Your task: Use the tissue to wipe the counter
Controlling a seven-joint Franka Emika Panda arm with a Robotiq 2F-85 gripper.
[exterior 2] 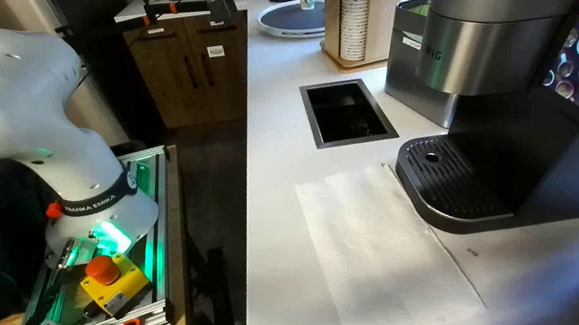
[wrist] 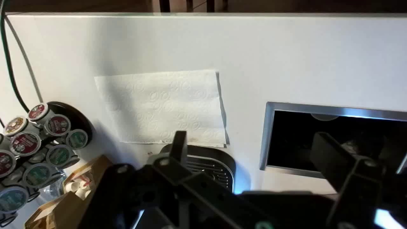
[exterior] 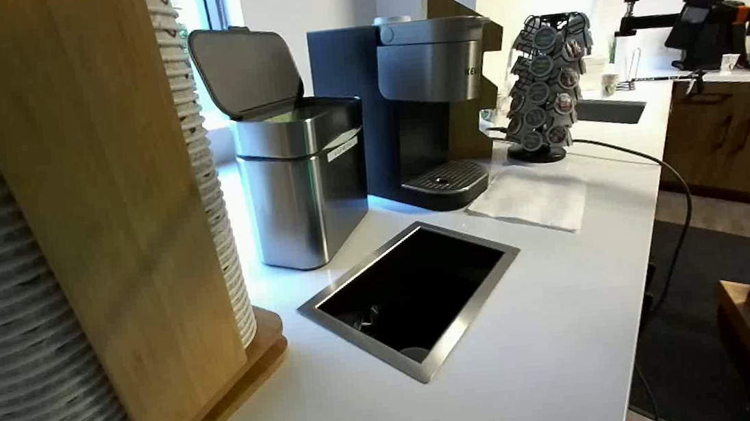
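Tissue [exterior 2: 387,261], a thin white rectangular sheet of embossed paper, lies nearly flat on the long smooth white counter [exterior: 532,346], just beside the ridged black drip tray [exterior 2: 446,175] of the black and steel coffee machine [exterior: 430,71]. In the wrist view the black two-fingered gripper [wrist: 251,136] is released, its fingers [wrist: 178,146] spread wide apart. Next to the machine, a brushed-steel bin [exterior: 278,206] stands with its grey hinged lid [exterior: 248,68] raised; something green shows inside. A steel-rimmed rectangular opening [wrist: 268,136], sunk in the counter, is dark within; a crumpled shape [wrist: 349,146] shows dimly there, too obscure to name. The black wire rack [exterior: 538,153] is loaded with small pods [wrist: 25,144] under round printed tops, some red, some green. Near it, an open brown cardboard box [wrist: 71,206] holds small white pieces [wrist: 78,186], not clear enough to identify. Stacks of white patterned paper cups [exterior: 11,293] stand in the upright wooden holder [exterior: 91,196].
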